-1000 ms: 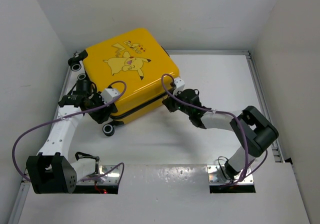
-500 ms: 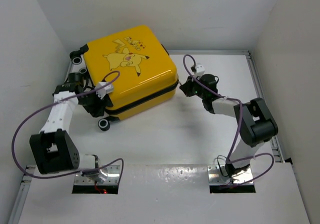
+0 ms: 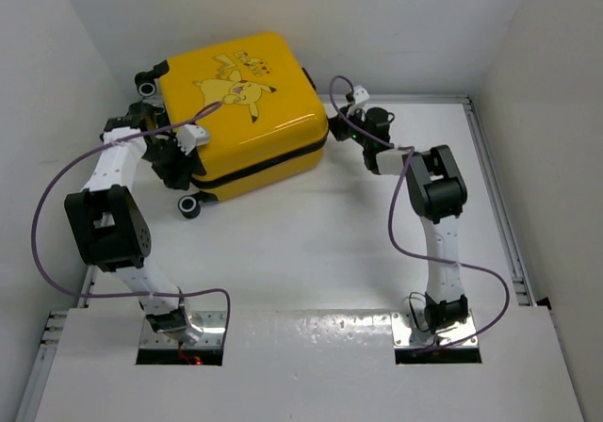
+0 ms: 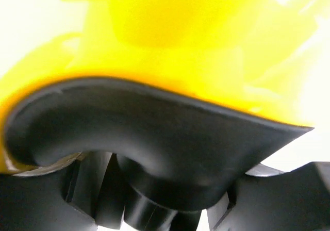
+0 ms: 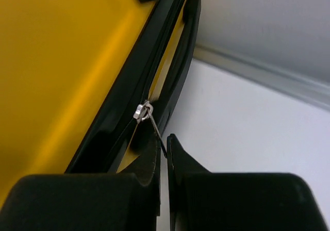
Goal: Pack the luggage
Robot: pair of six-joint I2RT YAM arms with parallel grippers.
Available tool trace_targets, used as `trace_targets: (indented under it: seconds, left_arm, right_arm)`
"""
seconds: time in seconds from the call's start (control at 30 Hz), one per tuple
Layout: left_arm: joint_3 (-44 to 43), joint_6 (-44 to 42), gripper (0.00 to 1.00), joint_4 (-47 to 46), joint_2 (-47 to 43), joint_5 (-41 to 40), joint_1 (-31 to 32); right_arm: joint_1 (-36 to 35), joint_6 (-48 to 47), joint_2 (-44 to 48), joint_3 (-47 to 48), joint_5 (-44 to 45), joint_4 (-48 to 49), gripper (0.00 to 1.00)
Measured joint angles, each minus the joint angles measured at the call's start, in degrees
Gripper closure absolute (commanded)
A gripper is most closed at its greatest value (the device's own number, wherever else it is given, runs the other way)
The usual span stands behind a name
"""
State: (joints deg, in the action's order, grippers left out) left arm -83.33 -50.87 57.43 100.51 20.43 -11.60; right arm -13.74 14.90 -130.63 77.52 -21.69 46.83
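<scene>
Luggage (image 3: pixel 250 111) sits upper left of centre in the top view, lying flat on the desk (image 3: pixel 311 252), lid side up w/ cartoon print showing. Shell looks shut; the black zip band runs round its lower-right edge. One black wheel (image 3: pixel 189 204) sticks out at its lower-left corner, another (image 3: pixel 148 86) at the upper-left corner, close to the left wall.

Left gripper (image 3: pixel 174 163) is against the luggage's left edge, btwn the two wheels. Left wrist view is v. close and blurred: yellow shell (image 4: pixel 170 30) fills the top, a curved black part (image 4: pixel 154 133) fills the lower half. This gripper's jaws are apart; can't tell if they're clamped on anything.

Right gripper (image 3: pixel 336 128) is at the luggage's right edge, upper centre of the top view, arm stretched far up from its base at the bottom right. In the right wrist view its jaws are pressed together (image 5: pixel 163 156) at bottom centre, pinching the thin zip pull (image 5: pixel 154 127), which slants up-left to the silver slider (image 5: pixel 143 111) on the black zip band. Yellow shell (image 5: pixel 56 61) takes the left half of that view, white desk (image 5: pixel 247 122) the right. A black strip (image 5: pixel 180 61) runs along the luggage's side just right of the zip.

Purple cables (image 3: pixel 42 224) loop off both arms.
</scene>
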Motion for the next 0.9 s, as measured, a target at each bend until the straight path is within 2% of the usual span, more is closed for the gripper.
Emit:
trace_targets:
  seconds: [0.23,0.4,0.5,0.53,0.6,0.63,0.7,0.73,0.9]
  left_arm:
    - [-8.1,0.4,1.00,8.3,4.8,-3.4,0.3]
    - [-9.0,0.5,1.00,9.1,5.5,-3.4,0.3]
    - [-9.0,0.6,0.99,9.1,5.5,-3.1,0.2]
    - [-9.0,0.6,0.90,9.1,5.5,-2.8,0.1]
    - [-9.0,0.8,0.66,9.0,5.5,-2.5,0.0]
    - [-9.0,0.9,0.47,9.0,5.6,-2.1,-0.1]
    - [-9.0,1.6,0.31,9.1,5.7,-1.3,-0.3]
    - [-8.8,2.7,0.25,8.8,5.6,-0.6,-0.5]
    - [-7.1,12.5,0.19,7.6,4.4,6.3,-2.7]
  right_arm:
    - [-0.4,1.6,-15.7,23.2,1.2,0.5,1.00]
    - [-0.6,7.6,-30.8,46.9,1.0,-1.0,1.00]
    - [-1.4,12.5,-35.3,53.7,3.5,-0.5,1.00]
    - [-1.5,13.7,-35.4,53.7,4.0,-0.4,0.85]
    - [-2.1,16.7,-35.9,54.4,6.4,-0.5,0.63]
    - [-2.3,18.4,-36.5,55.6,9.3,-0.3,0.50]
    - [-2.6,22.1,-37.2,55.8,12.1,0.4,0.43]
    - [-2.7,24.3,-37.2,54.8,13.3,0.8,0.43]
    - [-1.0,36.4,-34.4,47.2,9.4,2.2,0.40]
